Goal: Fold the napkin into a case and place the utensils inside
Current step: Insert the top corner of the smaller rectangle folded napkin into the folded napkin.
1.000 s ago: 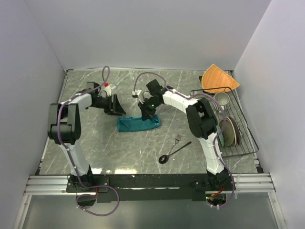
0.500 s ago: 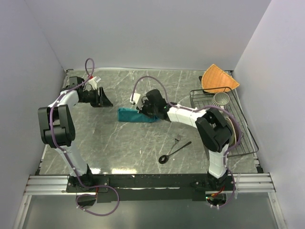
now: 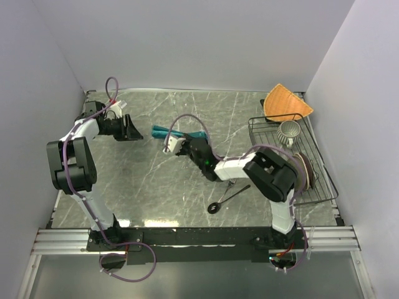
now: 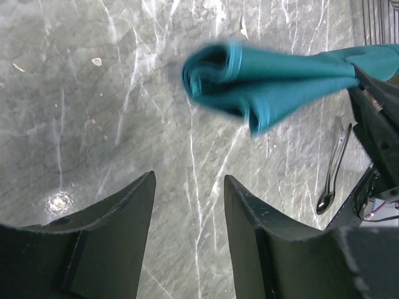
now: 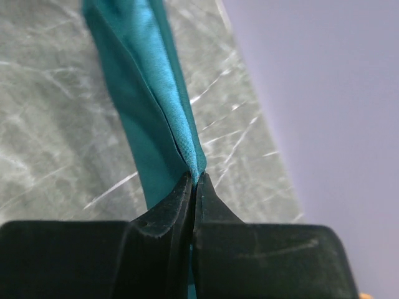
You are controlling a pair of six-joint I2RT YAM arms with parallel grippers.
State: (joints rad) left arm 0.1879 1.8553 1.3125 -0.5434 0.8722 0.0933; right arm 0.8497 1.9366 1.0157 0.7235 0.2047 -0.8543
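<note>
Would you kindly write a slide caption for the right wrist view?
Right claw shut on a fold of the teal napkin, marble table behind.

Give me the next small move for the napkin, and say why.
Probably lower the napkin onto the table with the right gripper and let it go. The right gripper is shut on one edge, the cloth hangs bunched, and the left jaws stand open and empty facing it; laying it down would free the right gripper.

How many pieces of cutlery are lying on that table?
2. The fork lies right of centre, partly tucked under the right arm; the spoon lies just beside it, toward the near edge. Others could be hidden under the arm.
</note>
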